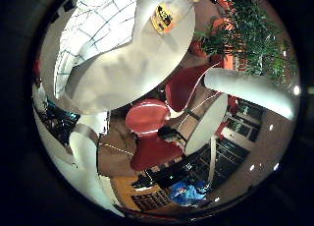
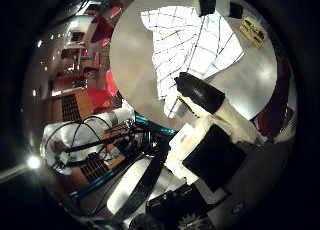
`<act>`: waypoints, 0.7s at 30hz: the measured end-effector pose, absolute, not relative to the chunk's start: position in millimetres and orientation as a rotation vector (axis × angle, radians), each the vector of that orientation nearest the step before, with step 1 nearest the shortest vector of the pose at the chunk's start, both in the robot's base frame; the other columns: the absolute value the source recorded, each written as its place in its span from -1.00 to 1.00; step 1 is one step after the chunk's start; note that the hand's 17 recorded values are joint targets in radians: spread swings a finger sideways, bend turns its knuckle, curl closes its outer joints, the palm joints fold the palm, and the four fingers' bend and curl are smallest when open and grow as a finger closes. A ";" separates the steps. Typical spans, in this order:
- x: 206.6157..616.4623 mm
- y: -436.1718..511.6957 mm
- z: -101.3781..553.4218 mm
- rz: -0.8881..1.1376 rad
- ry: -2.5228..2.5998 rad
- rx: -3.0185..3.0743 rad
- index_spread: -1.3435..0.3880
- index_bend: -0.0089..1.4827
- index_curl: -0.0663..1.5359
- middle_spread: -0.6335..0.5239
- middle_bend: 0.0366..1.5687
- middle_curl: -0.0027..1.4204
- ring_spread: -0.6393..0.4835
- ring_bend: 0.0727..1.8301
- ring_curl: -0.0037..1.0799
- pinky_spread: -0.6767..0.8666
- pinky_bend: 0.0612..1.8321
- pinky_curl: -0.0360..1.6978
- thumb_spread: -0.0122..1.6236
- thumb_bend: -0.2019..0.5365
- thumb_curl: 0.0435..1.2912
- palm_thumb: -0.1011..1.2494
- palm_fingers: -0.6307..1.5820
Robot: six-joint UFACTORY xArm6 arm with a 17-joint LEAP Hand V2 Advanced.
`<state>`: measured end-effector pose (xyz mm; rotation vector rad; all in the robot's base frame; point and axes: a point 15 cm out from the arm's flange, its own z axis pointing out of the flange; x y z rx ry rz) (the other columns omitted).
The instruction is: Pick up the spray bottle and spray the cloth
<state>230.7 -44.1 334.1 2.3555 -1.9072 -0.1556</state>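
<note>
One round white table (image 2: pixel 135 55) under palm. Checked white cloth (image 2: pixel 185 45) lies spread on tabletop. Spray bottle (image 1: pixel 171 12) with yellow label and yellow cap lies on same table, just beside cloth edge, apart from hand. Hand (image 2: pixel 210 135) hovers above table, holding nothing; one black-tipped finger (image 2: pixel 200 92) extends straight over cloth edge, posture relaxed. Red chairs (image 1: pixel 147 132) and green plant (image 1: pixel 250 34) surround table.

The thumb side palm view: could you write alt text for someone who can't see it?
A white checked cloth lies spread on a round table, with a yellow-labelled spray bottle lying beyond it. The robot's hand reaches in over the cloth's near edge, holding nothing.
</note>
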 end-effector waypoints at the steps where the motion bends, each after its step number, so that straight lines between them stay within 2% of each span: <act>1: 231.1 -44.1 334.2 -0.154 -1.904 2.359 0.11 -0.73 -0.41 -0.10 -0.57 -0.38 0.10 -0.50 -0.53 0.43 -0.83 -0.70 0.52 -0.49 -0.62 0.18 0.06; 21: 259.0 -47.1 374.5 -0.193 -2.201 2.591 0.09 -0.76 -0.44 -0.20 -0.52 -0.35 -0.08 -0.35 -0.49 0.36 -0.66 -0.72 0.52 -0.49 -0.61 0.18 0.12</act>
